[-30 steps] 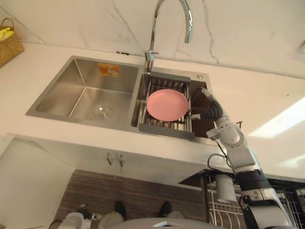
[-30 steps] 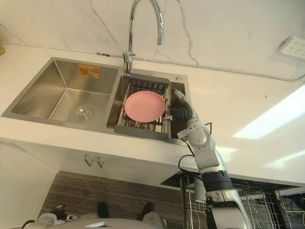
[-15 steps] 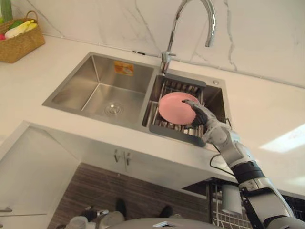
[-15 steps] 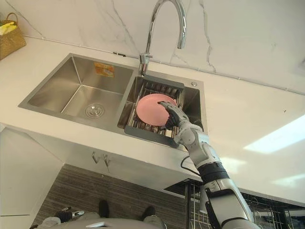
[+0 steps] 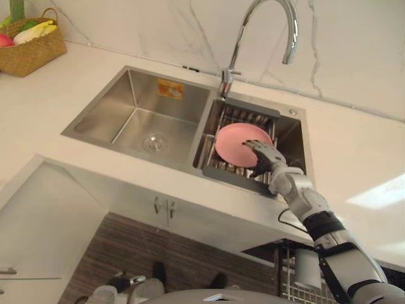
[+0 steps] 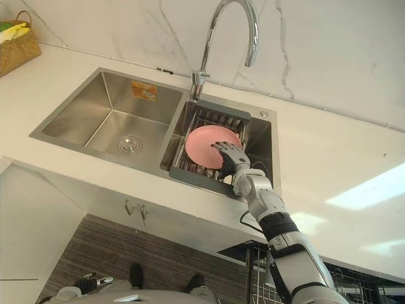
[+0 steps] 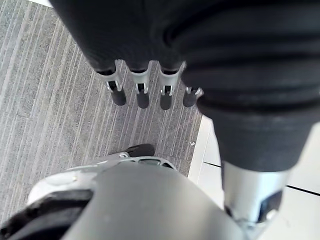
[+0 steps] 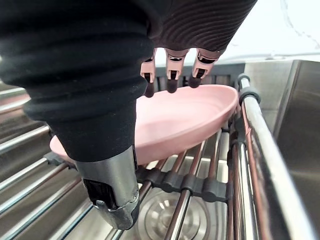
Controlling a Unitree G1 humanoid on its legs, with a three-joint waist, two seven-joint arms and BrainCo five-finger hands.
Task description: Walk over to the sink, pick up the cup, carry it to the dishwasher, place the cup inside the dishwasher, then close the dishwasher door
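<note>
R hand (image 5: 266,158) is hovering over pink plate (image 5: 233,140), fingers straight & apart, gripping nothing; can't tell if tips are touching it. Plate is lying on wire rack (image 8: 200,186) across right basin of sink (image 5: 136,117), below tap (image 5: 288,25). L hand (image 7: 145,90) is hanging w/ fingers straight, relaxed, above grey floor (image 7: 45,100).

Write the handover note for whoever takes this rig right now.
Left hand: open, idle, hanging over the floor.
Right hand: open, fingers over the pink plate, nothing gripped.
The plate lies on the rack in the right basin of the sink; the item under the hand is a plate, not a cup.
Done: robot is at the sink.
Left: grasp, carry to the dishwasher, place inside, close the door.
</note>
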